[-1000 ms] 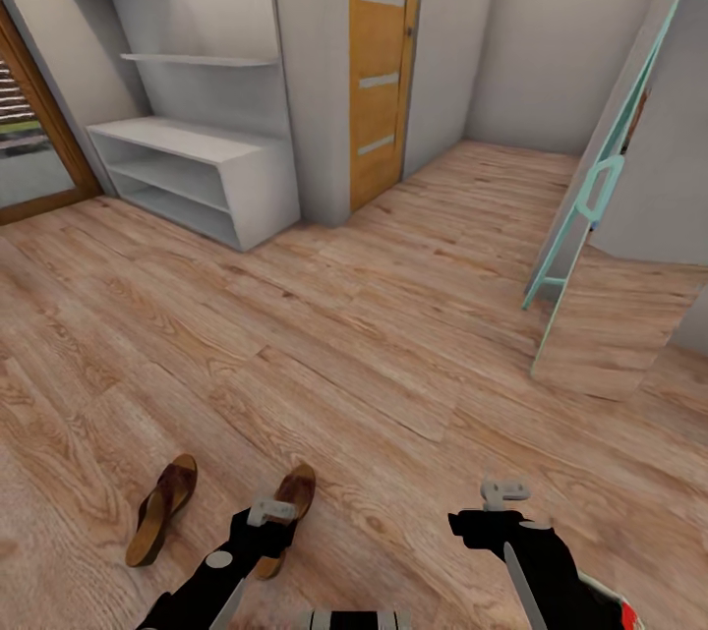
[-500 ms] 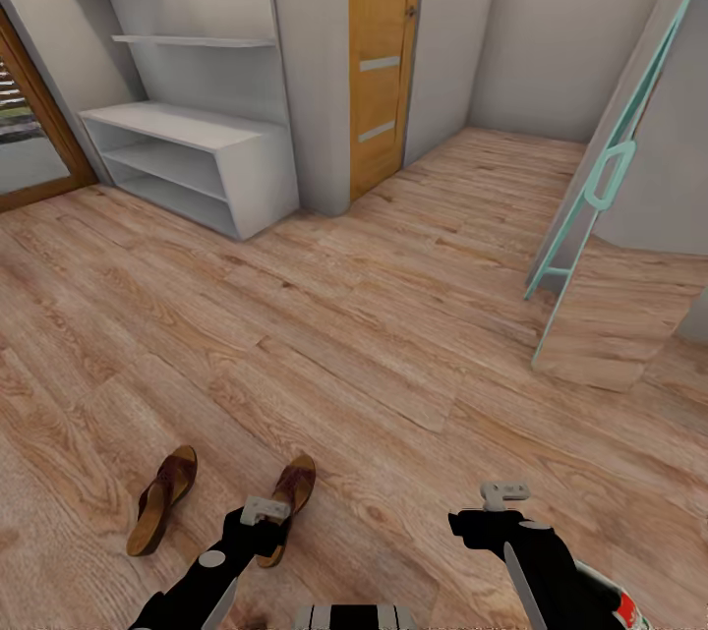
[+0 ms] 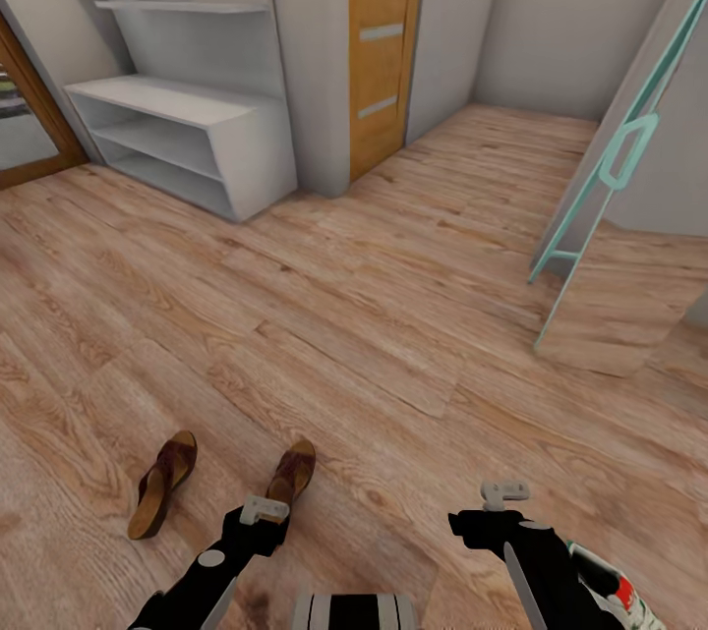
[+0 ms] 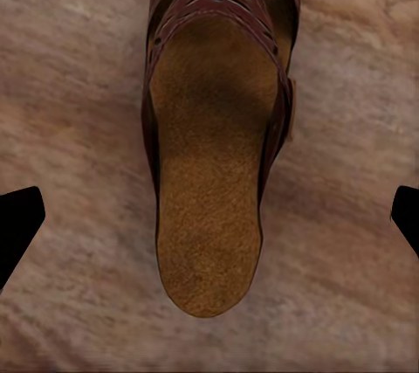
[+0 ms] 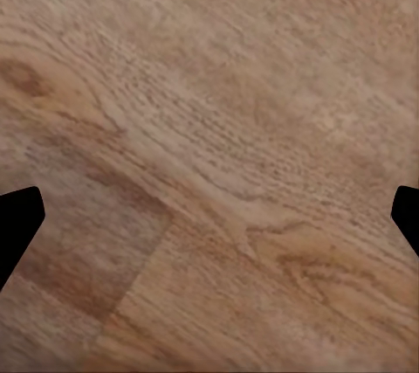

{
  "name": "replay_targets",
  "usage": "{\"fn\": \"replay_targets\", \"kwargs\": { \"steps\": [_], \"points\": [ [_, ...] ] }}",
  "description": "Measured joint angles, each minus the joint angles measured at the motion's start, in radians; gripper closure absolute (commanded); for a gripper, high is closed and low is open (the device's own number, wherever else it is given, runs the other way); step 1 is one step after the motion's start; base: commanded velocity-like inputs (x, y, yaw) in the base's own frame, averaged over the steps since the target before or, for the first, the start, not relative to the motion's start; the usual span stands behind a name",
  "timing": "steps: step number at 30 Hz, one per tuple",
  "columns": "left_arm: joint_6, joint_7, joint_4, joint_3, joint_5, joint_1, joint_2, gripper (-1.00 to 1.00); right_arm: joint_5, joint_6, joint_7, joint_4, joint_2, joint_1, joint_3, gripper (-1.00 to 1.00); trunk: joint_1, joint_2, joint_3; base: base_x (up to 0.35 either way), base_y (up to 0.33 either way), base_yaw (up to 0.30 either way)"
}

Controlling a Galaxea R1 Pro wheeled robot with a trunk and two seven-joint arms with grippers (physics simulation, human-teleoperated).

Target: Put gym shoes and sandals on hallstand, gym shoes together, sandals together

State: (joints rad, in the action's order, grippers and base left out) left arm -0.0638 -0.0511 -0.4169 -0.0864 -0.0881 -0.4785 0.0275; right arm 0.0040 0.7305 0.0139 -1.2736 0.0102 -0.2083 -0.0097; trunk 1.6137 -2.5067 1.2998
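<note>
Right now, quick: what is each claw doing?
Left claw: open, empty, over a sandal on the floor.
Right claw: open, empty, over bare floor.

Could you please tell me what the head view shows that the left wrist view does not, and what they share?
Head view alone: the white hallstand by the wall, a second sandal standing upright, and the right gripper over bare floor. Left wrist view alone: the cut-out pattern on the sandal's strap and its tan insole, between wide-open fingers. Both: the upright sandal under the left gripper, on the wooden floor.
</note>
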Motion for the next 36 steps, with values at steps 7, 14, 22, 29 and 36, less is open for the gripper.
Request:
{"fn": "replay_targets", "kwargs": {
  "steps": [7, 14, 22, 29, 36],
  "points": [
    [0.0, 0.0, -0.001, 0.001, 0.0, -0.003, -0.003, -1.0, 0.0, 0.0, 0.0, 0.0, 0.0, 0.0, 0.0, -1.0, 0.003, -0.002, 0.036, 0.0, 0.0, 0.0],
    [0.0, 0.0, -0.002, 0.001, -0.002, -0.005, -0.005, -1.0, 0.0, 0.0, 0.0, 0.0, 0.0, 0.0, 0.0, -1.0, 0.006, -0.003, 0.074, 0.0, 0.0, 0.0],
    [0.0, 0.0, -0.002, 0.0, -0.002, -0.006, -0.006, -1.0, 0.0, 0.0, 0.0, 0.0, 0.0, 0.0, 0.0, -1.0, 0.01, -0.005, 0.118, 0.0, 0.0, 0.0],
    [0.0, 0.0, -0.002, 0.0, -0.002, -0.006, -0.006, -1.0, 0.0, 0.0, 0.0, 0.0, 0.0, 0.0, 0.0, -1.0, 0.013, -0.007, 0.156, 0.0, 0.0, 0.0],
    [0.0, 0.001, -0.002, 0.001, -0.002, -0.006, -0.006, -1.0, 0.0, 0.0, 0.0, 0.0, 0.0, 0.0, 0.0, -1.0, 0.013, -0.007, 0.162, 0.0, 0.0, 0.0]
  ]
}}
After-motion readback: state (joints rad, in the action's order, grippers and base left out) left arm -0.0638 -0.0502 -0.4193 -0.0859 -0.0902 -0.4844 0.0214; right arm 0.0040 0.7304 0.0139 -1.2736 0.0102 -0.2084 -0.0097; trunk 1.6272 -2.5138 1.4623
